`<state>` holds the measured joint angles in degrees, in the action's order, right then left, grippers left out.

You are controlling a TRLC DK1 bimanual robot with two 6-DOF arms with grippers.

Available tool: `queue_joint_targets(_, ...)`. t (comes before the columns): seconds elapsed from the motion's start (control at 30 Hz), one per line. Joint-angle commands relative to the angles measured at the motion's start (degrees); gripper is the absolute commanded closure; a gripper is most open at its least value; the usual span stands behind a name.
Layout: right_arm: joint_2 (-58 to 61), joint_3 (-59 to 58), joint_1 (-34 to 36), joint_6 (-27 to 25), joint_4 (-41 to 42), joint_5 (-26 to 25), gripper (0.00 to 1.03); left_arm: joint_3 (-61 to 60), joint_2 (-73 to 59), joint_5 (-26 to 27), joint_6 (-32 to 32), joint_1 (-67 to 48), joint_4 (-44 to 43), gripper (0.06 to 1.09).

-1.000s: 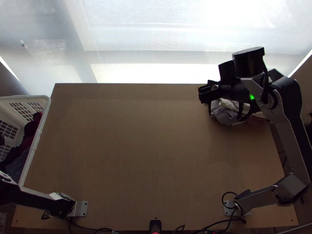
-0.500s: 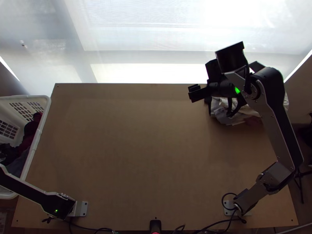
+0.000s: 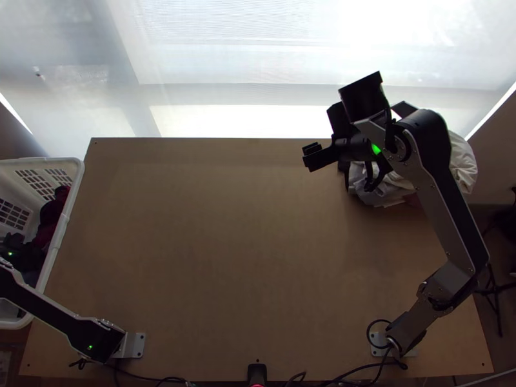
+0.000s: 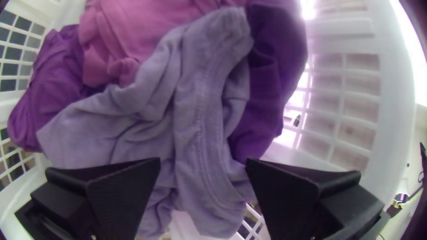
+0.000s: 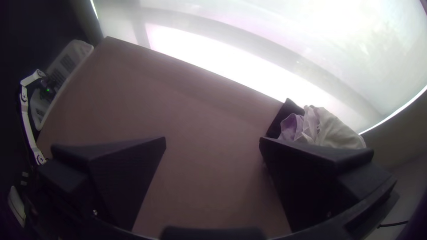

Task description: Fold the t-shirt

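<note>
In the top view the left gripper (image 3: 24, 253) is over the clothes in the basket at the table's left. The left wrist view has the left gripper (image 4: 203, 161) open above a bunched pale grey-lavender garment (image 4: 195, 102), with pink cloth (image 4: 129, 31) and purple cloth (image 4: 278, 71) around it. I cannot tell which piece is the t-shirt. Over the table's far right part, the right gripper (image 3: 312, 157) stands left of a bunched cloth pile (image 3: 380, 192). Seen from its own wrist, the right gripper (image 5: 212, 140) is open, with bare table between its fingers.
The white basket (image 3: 57, 248) stands against the table's left edge. White, lavender and black cloths (image 5: 336, 129) lie heaped at the far right corner, partly beneath the right arm. Bare wood (image 3: 226, 238) covers the middle of the table. Cables run along the near edge.
The right arm has swung left, uncovering more of the pale pile behind it. The left arm has shifted, and its gripper has come into the top view over the basket.
</note>
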<state>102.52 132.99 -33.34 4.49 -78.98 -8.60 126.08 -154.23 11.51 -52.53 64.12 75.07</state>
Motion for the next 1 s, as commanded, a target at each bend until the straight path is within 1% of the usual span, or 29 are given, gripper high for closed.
queue_joint_targets(0.0,0.58,0.17,-0.14,-0.10,-0.03,-0.36,0.05,0.39,-3.79,-0.52,-0.20,-0.13,-0.45,0.24)
queue_joint_targets(0.03,0.66,0.17,-0.23,-0.18,-0.03,-0.45,0.05,0.39,-4.06,-0.52,-0.20,-0.13,-0.27,0.35)
queue_joint_targets(0.07,0.75,0.17,-0.32,-0.27,-0.03,-0.63,0.05,0.39,-4.32,-0.35,-0.20,-0.22,-0.27,0.48)
queue_joint_targets(0.13,0.93,0.25,-0.50,-0.45,-0.03,-0.80,0.05,0.48,-4.85,0.09,-0.11,-0.31,-0.27,0.79)
queue_joint_targets(0.17,1.02,0.25,-0.67,-0.54,-0.03,-1.07,0.05,0.48,-4.76,0.45,0.15,-0.31,-0.27,0.89)
queue_joint_targets(0.2,1.02,0.25,-0.76,-0.54,-0.03,-1.24,0.05,0.57,-4.41,0.97,0.41,-0.31,-0.01,0.96)
queue_joint_targets(0.23,1.02,0.25,-0.93,-0.62,-0.03,-1.33,0.05,0.57,-3.71,1.76,0.68,-0.31,0.61,0.99)
queue_joint_targets(0.33,1.10,0.25,-1.73,-1.06,-0.03,-1.86,0.05,0.57,1.57,7.21,0.85,-0.66,5.09,1.00)
queue_joint_targets(0.43,1.10,0.25,-1.90,-1.42,-0.03,-1.95,0.05,0.57,11.24,10.82,3.31,-1.36,5.44,1.00)
queue_joint_targets(0.5,1.02,0.25,-1.90,-1.42,-0.03,-1.95,0.05,0.57,18.71,11.61,4.02,-2.77,5.53,1.00)
queue_joint_targets(0.7,0.75,0.25,-1.11,-1.42,-0.21,-1.95,0.05,0.13,39.18,11.61,3.31,-7.87,5.79,1.00)
queue_joint_targets(0.8,0.40,-0.01,0.21,-1.42,-0.47,-1.86,0.05,-0.13,48.41,12.13,3.58,-11.82,5.88,1.00)
queue_joint_targets(0.97,-1.09,-2.91,3.99,-1.24,-1.35,-1.86,0.05,-1.01,60.37,16.53,7.01,-21.67,5.79,1.00)
